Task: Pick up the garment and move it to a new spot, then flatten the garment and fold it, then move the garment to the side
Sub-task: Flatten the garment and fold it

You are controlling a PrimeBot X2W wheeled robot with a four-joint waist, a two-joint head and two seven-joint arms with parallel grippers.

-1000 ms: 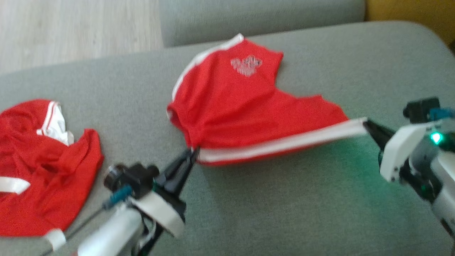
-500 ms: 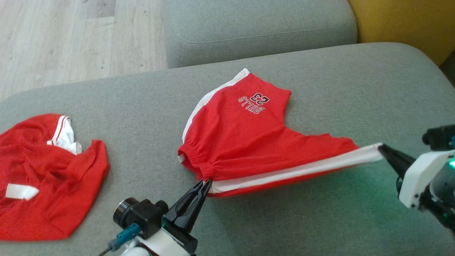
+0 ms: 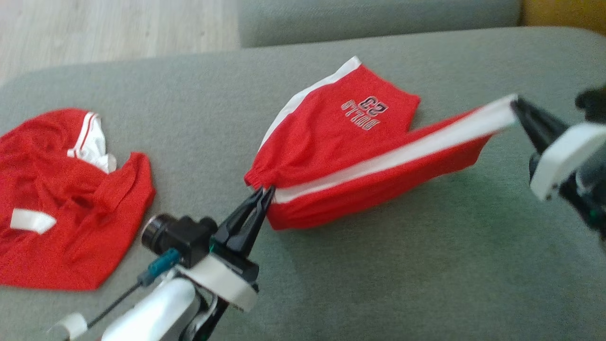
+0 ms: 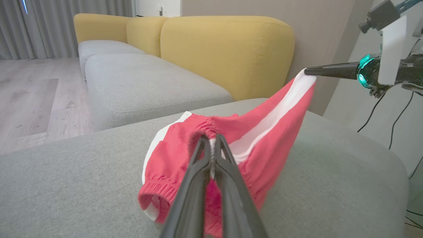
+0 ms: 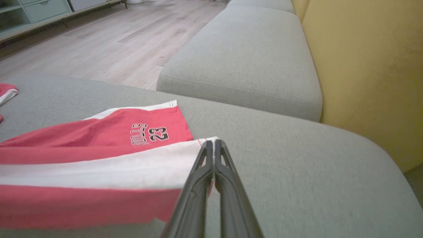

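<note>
We hold the red shorts (image 3: 331,142) at centre frame over the grey sofa seat (image 3: 378,284): left fingers (image 3: 241,227) clamped on the waistband (image 3: 258,174), right fingers (image 3: 537,125) on the hem (image 3: 497,111). Likely soft, light; grip edges.

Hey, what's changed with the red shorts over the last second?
The right hand has lifted its end of the red shorts, the white-striped leg, off the grey cushion and toward the far leg printed 23. The head camera shifted too. Both hands stay shut on the shorts, the left hand at the waistband; the other red garment lies where it was.
</note>
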